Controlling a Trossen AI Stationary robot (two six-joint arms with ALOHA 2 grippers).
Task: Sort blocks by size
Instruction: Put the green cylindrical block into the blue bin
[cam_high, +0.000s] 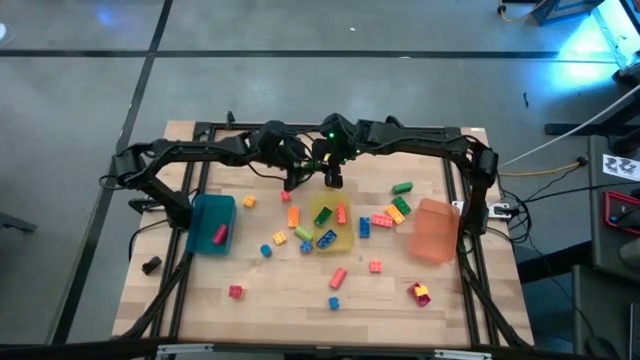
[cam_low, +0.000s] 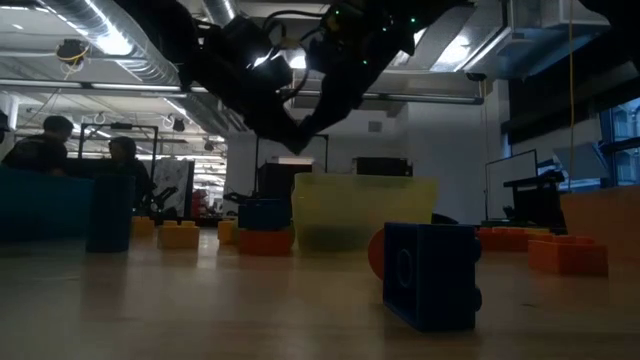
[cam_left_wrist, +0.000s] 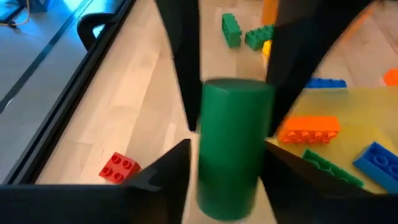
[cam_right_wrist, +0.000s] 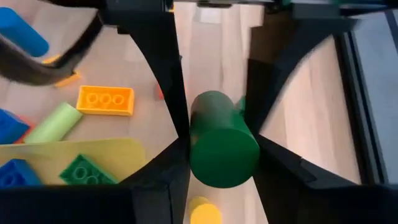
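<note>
From above, both arms meet over the table's far middle, just behind the yellow bin (cam_high: 333, 229); the left gripper (cam_high: 296, 181) and right gripper (cam_high: 333, 177) sit close together. Loose blocks (cam_high: 389, 214) lie scattered between the blue bin (cam_high: 212, 222) and orange bin (cam_high: 435, 230). In the left wrist view, a green cylinder block (cam_left_wrist: 233, 146) stands between the left fingers, which sit loosely apart around it. In the right wrist view, the right fingers press against its sides, clamping it.
</note>
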